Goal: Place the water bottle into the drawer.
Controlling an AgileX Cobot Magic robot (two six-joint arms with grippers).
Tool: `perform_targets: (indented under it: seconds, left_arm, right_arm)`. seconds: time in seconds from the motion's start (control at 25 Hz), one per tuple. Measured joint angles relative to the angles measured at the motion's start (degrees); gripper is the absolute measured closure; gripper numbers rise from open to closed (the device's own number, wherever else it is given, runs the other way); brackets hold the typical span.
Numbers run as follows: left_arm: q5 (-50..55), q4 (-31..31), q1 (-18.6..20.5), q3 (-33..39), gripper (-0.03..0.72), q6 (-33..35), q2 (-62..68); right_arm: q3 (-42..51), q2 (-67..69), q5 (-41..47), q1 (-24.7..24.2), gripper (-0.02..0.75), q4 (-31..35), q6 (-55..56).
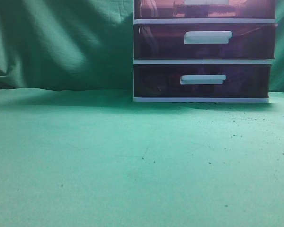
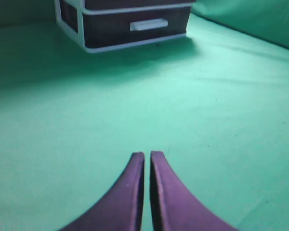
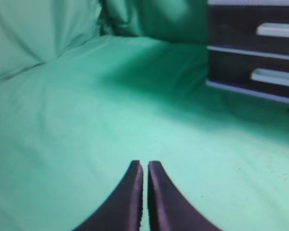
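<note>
drawer (image 1: 204, 8) sits well beyond both tools, left tool (image 2: 147, 154) and right tool (image 3: 145, 163) pressed together.

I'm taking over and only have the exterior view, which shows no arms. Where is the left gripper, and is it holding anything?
Observer: The left gripper, with dark purple fingers, is shut and empty, over the green cloth.
Operator: And the right one?
Observer: The right gripper is shut and empty too, with the white-framed drawer unit ahead to its right.
Operator: Does either wrist camera catch the small clear ridged water bottle?
Observer: No; the left wrist view shows only bare cloth between the gripper and the unit.
</note>
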Motion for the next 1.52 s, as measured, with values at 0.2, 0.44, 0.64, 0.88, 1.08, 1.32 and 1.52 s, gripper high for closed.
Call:
perform_targets:
  seconds: [0.2,0.44,0.64,0.88,1.08,1.32,1.52]
  left_arm:
    - [0.87,0.00,0.00,1.76,0.688,0.00,0.00]
    - [1.25,0.00,0.00,1.76,0.688,0.00,0.00]
    - [1.25,0.00,0.00,1.76,0.688,0.00,0.00]
    - [1.25,0.00,0.00,1.76,0.688,0.00,0.00]
    - [1.25,0.00,0.00,1.76,0.688,0.00,0.00]
    - [1.35,0.00,0.00,1.76,0.688,0.00,0.00]
    - [1.35,0.00,0.00,1.76,0.688,0.00,0.00]
  right_arm:
    - [0.25,0.00,-3.17,0.00,0.738,3.73,0.00]
    - [0.25,0.00,-3.66,0.00,0.690,6.28,-1.67]
    - [0.29,0.00,-4.77,0.00,0.690,0.01,-9.10]
    - [4.12,-2.32,-13.07,-1.34,0.690,-6.04,-7.19]
    - [9.71,-13.24,-13.47,-8.86,0.690,-32.48,23.09]
    - [15.00,-15.52,-10.51,-13.15,0.690,-45.87,40.79]
    - [15.64,-15.52,-8.00,-15.48,0.690,-46.61,43.32]
